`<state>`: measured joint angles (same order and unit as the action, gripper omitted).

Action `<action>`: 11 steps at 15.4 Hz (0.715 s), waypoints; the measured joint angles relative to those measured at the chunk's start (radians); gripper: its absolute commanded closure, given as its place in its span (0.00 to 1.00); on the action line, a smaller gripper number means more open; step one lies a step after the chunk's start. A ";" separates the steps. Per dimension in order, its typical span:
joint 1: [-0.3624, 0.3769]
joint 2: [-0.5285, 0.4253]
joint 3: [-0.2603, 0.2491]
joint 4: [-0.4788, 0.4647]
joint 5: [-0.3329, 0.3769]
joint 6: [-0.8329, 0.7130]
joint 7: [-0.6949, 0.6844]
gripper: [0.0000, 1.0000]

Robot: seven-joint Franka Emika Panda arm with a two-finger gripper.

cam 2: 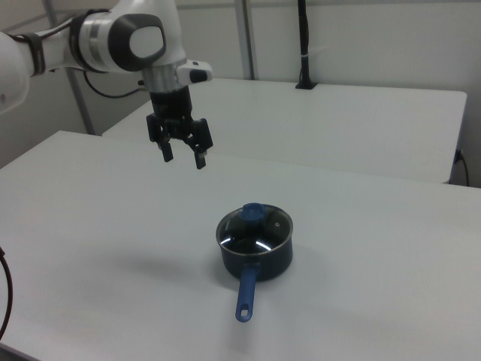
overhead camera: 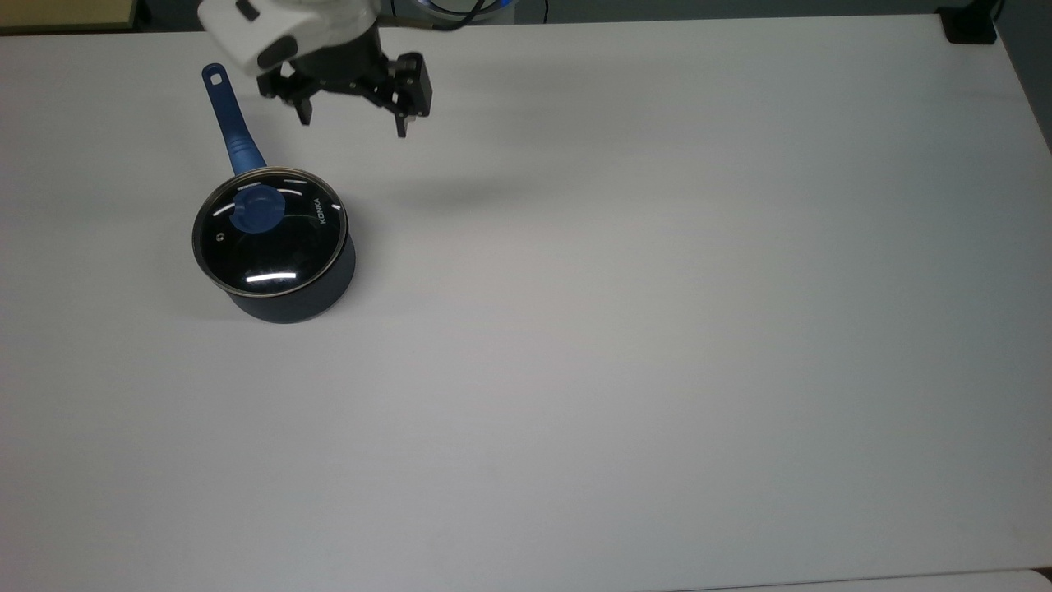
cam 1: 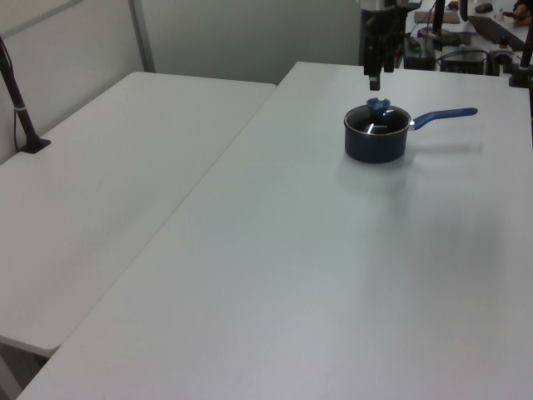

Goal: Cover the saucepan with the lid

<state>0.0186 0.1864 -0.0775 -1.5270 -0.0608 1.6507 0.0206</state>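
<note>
- Lid (overhead camera: 269,234): round glass disc with a metal rim, seated flat on the saucepan (overhead camera: 308,296) and covering its opening. "KONKA" lettering and a small steam hole are legible in the top view.
- Lid knob (cam 2: 252,213): blue, at the centre of the glass, standing upright and free of any contact.
- Saucepan: dark navy body, resting on the white table (overhead camera: 657,329) toward the top view's left.
- Saucepan handle (overhead camera: 232,125): long, blue, with a hole at its end. It points toward the top view's upper left; in the right view it points toward the camera.
- Gripper (overhead camera: 352,122): raised above the table, well clear of the lid, beyond the saucepan and toward the top view's upper right of it.
- Fingers (cam 2: 199,159): spread apart, pointing downward, holding nothing.
- Second white table (cam 1: 108,192): adjoins the first on the left view's left.
</note>
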 measured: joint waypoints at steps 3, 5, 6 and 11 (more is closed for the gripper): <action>0.016 -0.048 0.000 -0.037 0.000 -0.001 0.033 0.00; 0.028 -0.094 0.000 -0.088 0.000 -0.001 0.047 0.00; 0.029 -0.109 0.000 -0.105 0.000 -0.001 0.048 0.00; 0.023 -0.149 -0.005 -0.128 0.000 -0.001 0.106 0.00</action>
<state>0.0418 0.0373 -0.0824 -1.6552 -0.0608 1.6499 0.1268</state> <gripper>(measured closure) 0.000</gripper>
